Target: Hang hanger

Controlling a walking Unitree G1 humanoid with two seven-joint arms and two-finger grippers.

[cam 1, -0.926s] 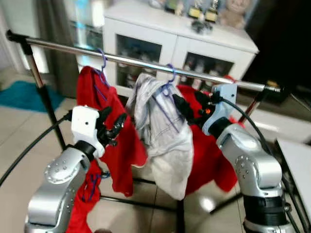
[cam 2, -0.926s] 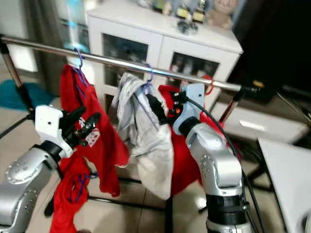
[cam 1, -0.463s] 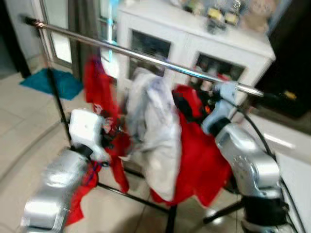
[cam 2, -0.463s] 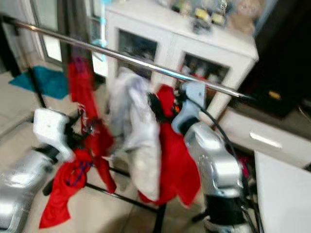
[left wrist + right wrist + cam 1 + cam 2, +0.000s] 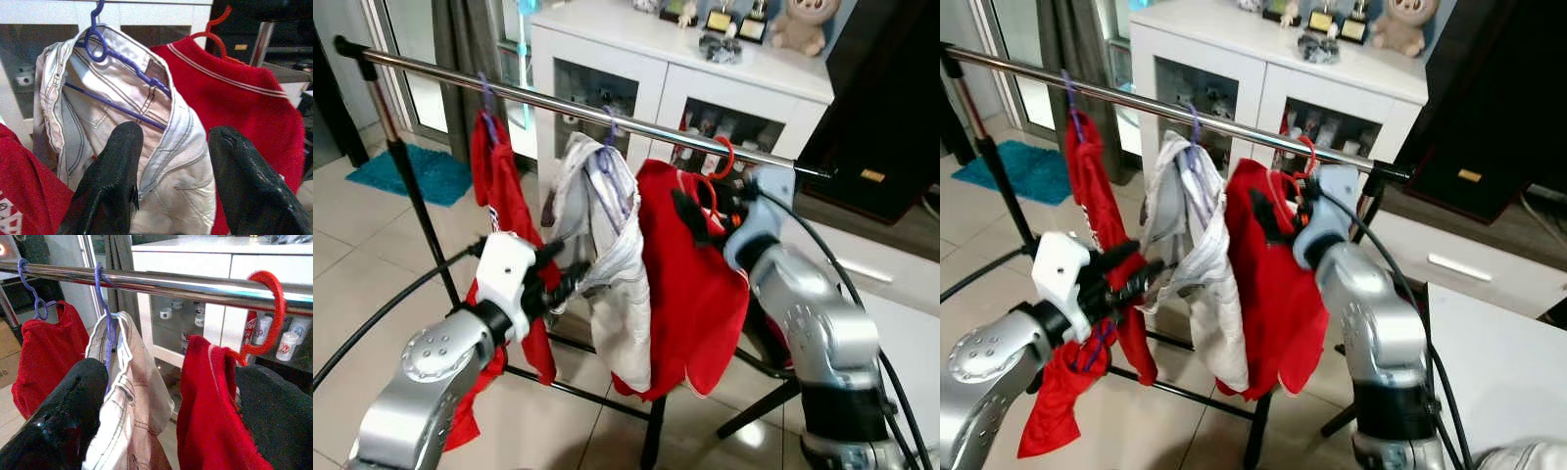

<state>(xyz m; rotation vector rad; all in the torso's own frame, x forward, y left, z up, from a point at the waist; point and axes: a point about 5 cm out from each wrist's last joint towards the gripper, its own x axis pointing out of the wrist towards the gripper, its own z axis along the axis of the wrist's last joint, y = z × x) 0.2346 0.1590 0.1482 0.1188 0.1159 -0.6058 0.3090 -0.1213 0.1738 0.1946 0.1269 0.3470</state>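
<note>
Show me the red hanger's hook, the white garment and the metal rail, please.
red hanger [image 5: 268, 313], right wrist view, on its hook's curve.
white garment [image 5: 617, 284], left eye view, on its hanging cloth.
metal rail [image 5: 440, 75], left eye view, on a bare stretch.

Bare rail [image 5: 431, 76] left of garments; red shirt [image 5: 690, 264], white garment [image 5: 612, 245] crowding mid-rail

White cabinet [image 5: 705, 69]; teal mat [image 5: 411, 171]; perhaps trophies [image 5: 720, 20]

Bright, even daylight fills the head views, which are sharp. The chrome rail [image 5: 607, 116] carries glare streaks. Both wrist views are softer, their near black fingers [image 5: 112, 191] blurred.
</note>
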